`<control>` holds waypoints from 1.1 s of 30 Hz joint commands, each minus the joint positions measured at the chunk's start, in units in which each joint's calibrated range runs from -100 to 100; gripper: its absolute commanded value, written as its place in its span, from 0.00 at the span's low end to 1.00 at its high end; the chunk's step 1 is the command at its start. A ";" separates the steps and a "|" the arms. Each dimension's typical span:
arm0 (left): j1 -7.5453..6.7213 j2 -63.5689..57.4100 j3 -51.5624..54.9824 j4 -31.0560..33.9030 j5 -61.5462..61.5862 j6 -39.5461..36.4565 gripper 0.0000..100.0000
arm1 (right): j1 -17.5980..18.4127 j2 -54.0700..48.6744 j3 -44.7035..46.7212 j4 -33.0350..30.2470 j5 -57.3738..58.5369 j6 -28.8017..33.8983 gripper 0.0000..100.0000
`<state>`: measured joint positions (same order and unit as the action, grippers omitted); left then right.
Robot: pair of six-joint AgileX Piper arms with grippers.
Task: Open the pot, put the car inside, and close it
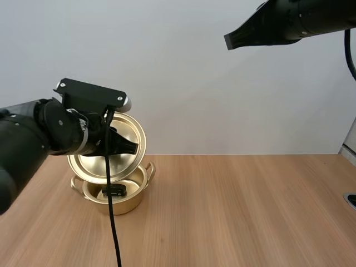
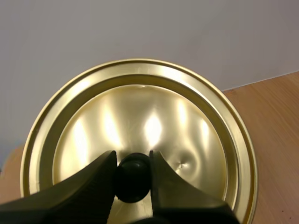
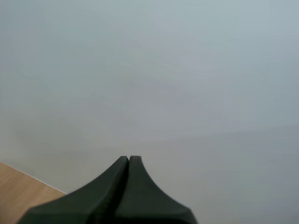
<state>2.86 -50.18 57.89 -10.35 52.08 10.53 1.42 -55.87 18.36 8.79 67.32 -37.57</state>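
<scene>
The left pincer (image 2: pixel 133 161) is pinching the black knob (image 2: pixel 133 183) of the gold lid (image 1: pixel 129 129), holding it tilted on edge just above the open pot (image 1: pixel 127 204) near the tabletop's (image 1: pixel 250 211) far left edge; the car (image 1: pixel 114 191) is lying inside. The right pincer (image 1: pixel 229 40), fingers pressed together, is hanging high, well apart; open wood is stretching rightward

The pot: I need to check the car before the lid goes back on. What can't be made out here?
High view: the car is a small dark shape in the pot, its lower part in view above the pot's near rim; pose unclear.
Left wrist view: the lid, held by its knob in the left gripper, hides pot and car.
</scene>
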 commanded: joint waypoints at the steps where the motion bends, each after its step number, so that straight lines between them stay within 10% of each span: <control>1: 0.00 7.01 0.00 0.27 -0.41 0.21 0.00 | -0.01 -0.48 -0.08 -0.09 0.12 0.21 0.00; 25: 0.00 30.61 0.00 3.95 -10.82 1.57 0.02 | -0.01 -1.27 -0.08 -0.92 2.96 0.89 0.00; 28: 0.00 31.02 0.00 1.39 -10.82 3.98 0.22 | -0.01 -1.27 -0.08 -0.92 3.34 0.89 0.00; 33: 0.00 31.02 -0.52 -0.58 -12.05 5.12 0.87 | -0.01 -1.27 -0.08 -0.92 3.69 0.89 0.00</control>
<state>2.86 -19.13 57.76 -10.87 40.57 15.69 1.42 -57.21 18.36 7.88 70.86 -36.71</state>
